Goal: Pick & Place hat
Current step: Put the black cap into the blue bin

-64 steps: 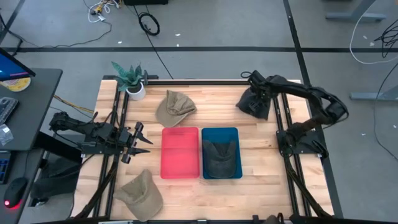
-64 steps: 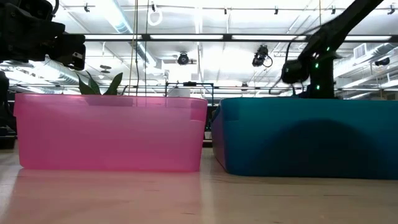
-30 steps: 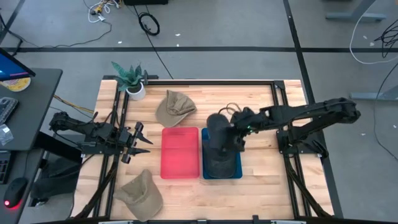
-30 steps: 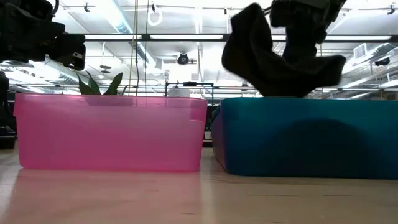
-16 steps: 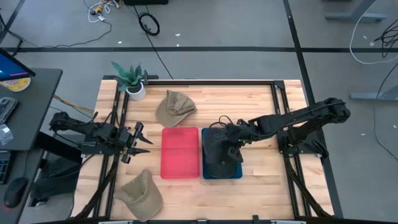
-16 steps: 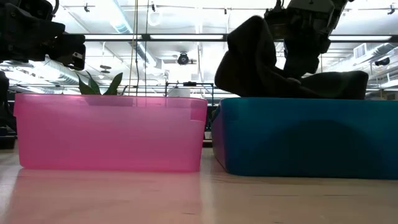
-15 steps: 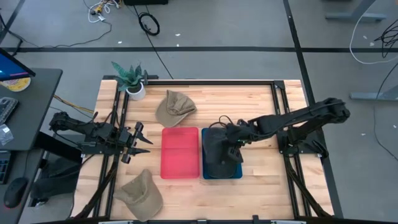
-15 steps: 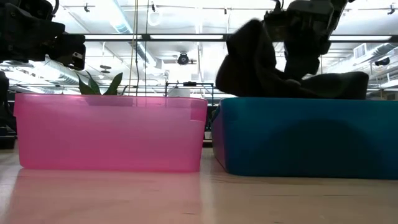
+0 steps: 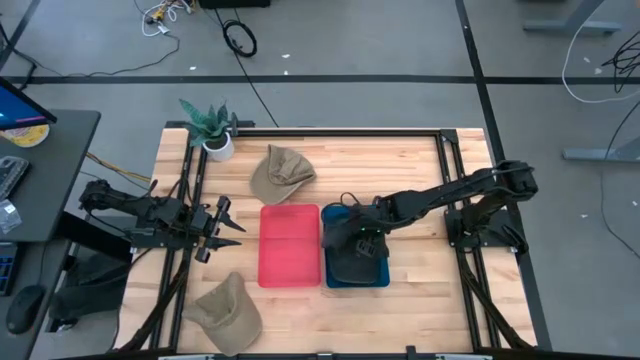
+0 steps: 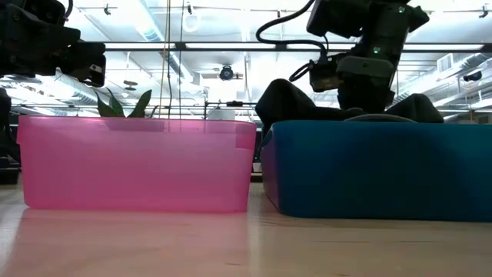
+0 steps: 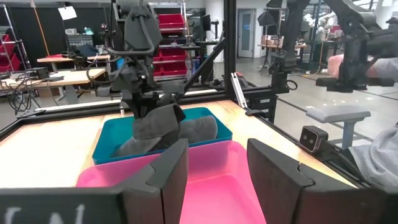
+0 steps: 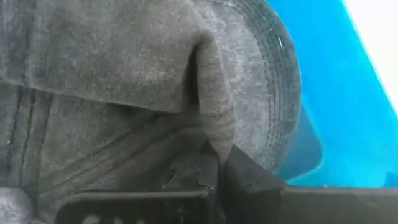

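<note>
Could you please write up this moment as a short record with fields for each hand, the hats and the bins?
right hand: lowered into the blue bin, shut on a pinched fold of the dark hat
left hand: waiting at the table's left side, open, holding nothing
dark hat: resting in the blue bin, part of it humped above the rim
pink bin: nothing in it
tan hats: one behind the pink bin, one at the front left
</note>
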`<action>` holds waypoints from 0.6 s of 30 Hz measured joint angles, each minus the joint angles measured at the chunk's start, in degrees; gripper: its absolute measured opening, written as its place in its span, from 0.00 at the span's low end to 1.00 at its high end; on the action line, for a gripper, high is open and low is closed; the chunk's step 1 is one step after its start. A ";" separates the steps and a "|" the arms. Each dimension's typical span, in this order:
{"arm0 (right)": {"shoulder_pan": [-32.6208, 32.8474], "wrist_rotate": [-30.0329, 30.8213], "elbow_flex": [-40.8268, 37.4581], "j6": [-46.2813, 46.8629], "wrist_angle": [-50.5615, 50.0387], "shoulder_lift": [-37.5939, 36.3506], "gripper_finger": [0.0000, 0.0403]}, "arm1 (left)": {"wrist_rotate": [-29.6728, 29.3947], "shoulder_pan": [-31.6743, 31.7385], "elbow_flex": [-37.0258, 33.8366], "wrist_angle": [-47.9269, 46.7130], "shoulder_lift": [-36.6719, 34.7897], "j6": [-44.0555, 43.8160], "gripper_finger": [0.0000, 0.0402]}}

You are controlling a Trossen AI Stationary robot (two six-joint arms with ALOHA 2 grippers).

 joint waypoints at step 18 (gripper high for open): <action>0.22 -0.44 -0.55 -6.17 0.45 -6.22 0.17 | 0.00 -0.02 0.00 0.00 0.00 0.00 0.42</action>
